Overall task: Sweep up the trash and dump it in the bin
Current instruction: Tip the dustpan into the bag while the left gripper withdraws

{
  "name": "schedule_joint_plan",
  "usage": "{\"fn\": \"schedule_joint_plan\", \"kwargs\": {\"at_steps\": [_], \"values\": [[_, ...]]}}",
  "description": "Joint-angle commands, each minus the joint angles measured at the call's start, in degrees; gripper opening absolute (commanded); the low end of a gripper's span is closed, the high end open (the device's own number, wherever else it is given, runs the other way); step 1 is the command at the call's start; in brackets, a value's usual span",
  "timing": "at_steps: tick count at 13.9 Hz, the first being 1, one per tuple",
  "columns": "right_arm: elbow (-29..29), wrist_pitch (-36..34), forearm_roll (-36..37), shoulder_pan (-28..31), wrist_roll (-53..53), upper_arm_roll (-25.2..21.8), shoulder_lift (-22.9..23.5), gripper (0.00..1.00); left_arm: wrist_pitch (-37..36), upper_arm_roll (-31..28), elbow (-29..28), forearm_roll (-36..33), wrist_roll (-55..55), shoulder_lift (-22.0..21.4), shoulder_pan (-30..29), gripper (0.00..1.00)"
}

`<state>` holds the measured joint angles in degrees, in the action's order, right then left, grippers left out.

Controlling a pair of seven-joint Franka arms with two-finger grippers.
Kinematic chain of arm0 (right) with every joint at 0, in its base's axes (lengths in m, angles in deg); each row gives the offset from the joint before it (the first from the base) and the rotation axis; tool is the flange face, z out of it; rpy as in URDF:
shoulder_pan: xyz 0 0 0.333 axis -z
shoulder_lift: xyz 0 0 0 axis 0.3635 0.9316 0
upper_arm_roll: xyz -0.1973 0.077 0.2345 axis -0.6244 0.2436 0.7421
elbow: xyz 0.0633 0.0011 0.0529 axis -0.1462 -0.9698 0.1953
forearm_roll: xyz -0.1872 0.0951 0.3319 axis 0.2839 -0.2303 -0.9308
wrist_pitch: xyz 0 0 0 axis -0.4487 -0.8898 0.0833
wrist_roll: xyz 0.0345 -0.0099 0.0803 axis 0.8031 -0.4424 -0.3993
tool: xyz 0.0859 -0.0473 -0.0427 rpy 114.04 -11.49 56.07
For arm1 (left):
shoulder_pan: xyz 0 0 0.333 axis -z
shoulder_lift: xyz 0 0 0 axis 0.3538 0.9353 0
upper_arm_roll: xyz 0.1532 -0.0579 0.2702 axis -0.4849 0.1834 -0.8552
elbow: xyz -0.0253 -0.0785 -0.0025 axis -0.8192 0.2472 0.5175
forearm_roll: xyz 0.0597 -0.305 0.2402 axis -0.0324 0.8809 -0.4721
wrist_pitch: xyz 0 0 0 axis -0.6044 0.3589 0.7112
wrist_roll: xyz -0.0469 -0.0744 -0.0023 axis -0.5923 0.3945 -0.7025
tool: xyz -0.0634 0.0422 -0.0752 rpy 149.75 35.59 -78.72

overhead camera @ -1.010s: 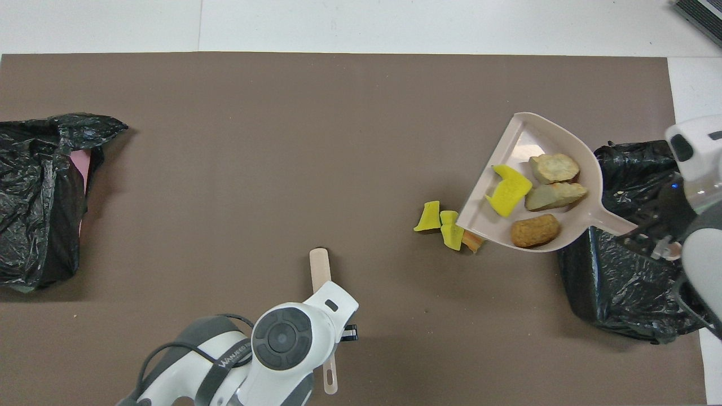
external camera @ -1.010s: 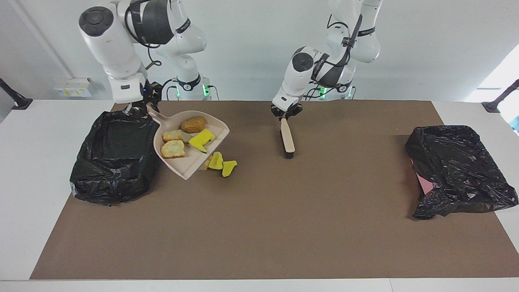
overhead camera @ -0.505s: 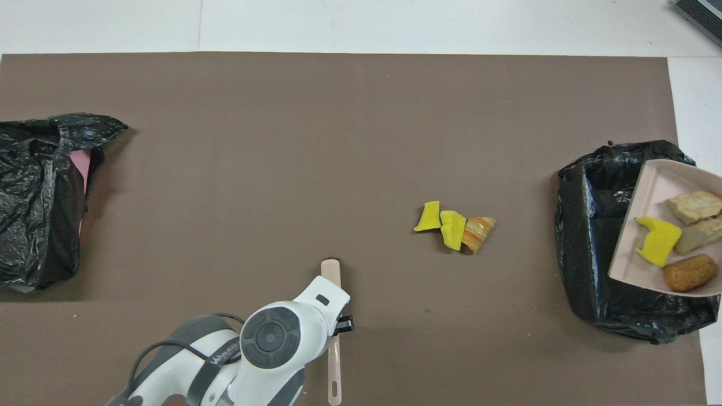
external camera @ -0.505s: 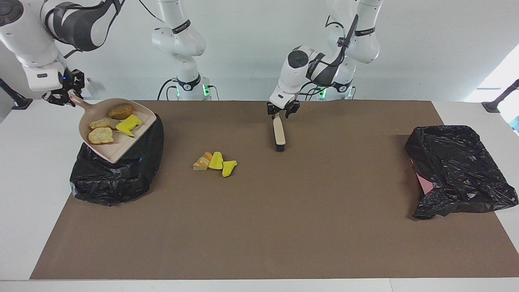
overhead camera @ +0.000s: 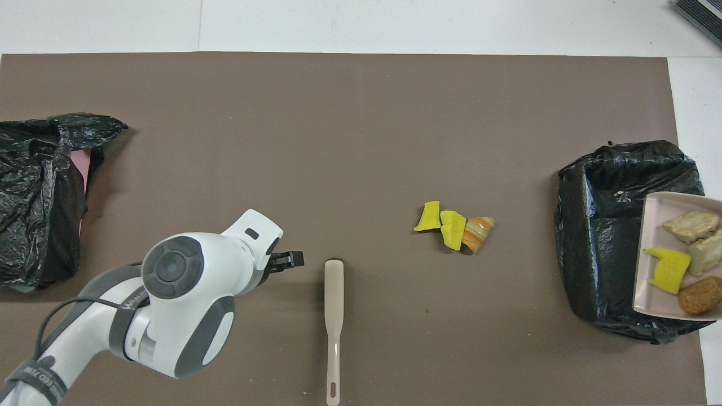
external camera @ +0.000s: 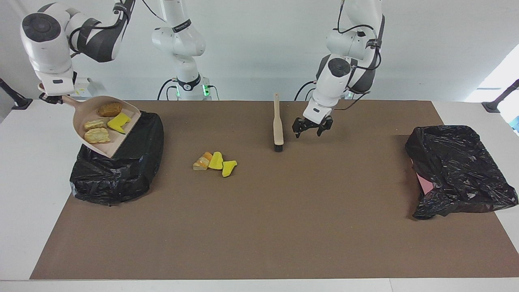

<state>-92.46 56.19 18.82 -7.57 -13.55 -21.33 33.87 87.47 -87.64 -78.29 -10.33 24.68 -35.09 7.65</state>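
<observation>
- Two robot arms, two black-lined bins, one dustpan, one brush, and seven lumps of trash.
- Four lumps [external camera: 103, 122] ride in the pink dustpan [external camera: 117, 144]: one brown, two pale, one yellow.
- Three lumps [external camera: 215, 162] lie together on the brown mat, at centre left of the facing view: two yellow wedges and one orange-and-pale piece.
- The right gripper [external camera: 52, 98], at upper left of the facing view, is clamped on the dustpan's handle, with the pan tilted above the bin [external camera: 117, 178] at the right arm's end.
- The second bin [external camera: 458, 170] sits at middle right of the facing view, at the left arm's end.
- The brush [external camera: 277, 125] lies on the mat, upper centre of the facing view, bristles toward the trash.
- The left gripper [external camera: 312, 127] hovers just beside the brush with fingers spread and nothing in them.
- A second ago the left gripper was closed on the brush handle; it has since let go and moved aside.
- A second ago the dustpan was held in the air by the three lumps; it has since been moved over the bin.
</observation>
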Motion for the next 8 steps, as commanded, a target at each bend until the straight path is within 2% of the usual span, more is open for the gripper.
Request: {"fn": "schedule_joint_plan", "kwargs": {"at_steps": [1, 5, 8], "values": [[-3.81, 1.36, 7.73, -4.06, -1.04, 0.16, -2.06, 0.00, -2.46, 0.74, 6.89, -1.36, 4.89, 3.60, -6.11, 1.00], [-5.05, 2.85, 13.88, -5.29, -1.92, 0.69, -2.06, 0.00, -5.28, 0.65, 12.34, -1.36, 16.82, 4.05, -14.81, 1.00], [-4.78, 1.90, 17.05, -5.83, -1.92, 0.69, -2.15, 0.00, -13.35, 0.74, 19.54, -1.27, 25.18, 4.92, -20.35, 1.00]]}}
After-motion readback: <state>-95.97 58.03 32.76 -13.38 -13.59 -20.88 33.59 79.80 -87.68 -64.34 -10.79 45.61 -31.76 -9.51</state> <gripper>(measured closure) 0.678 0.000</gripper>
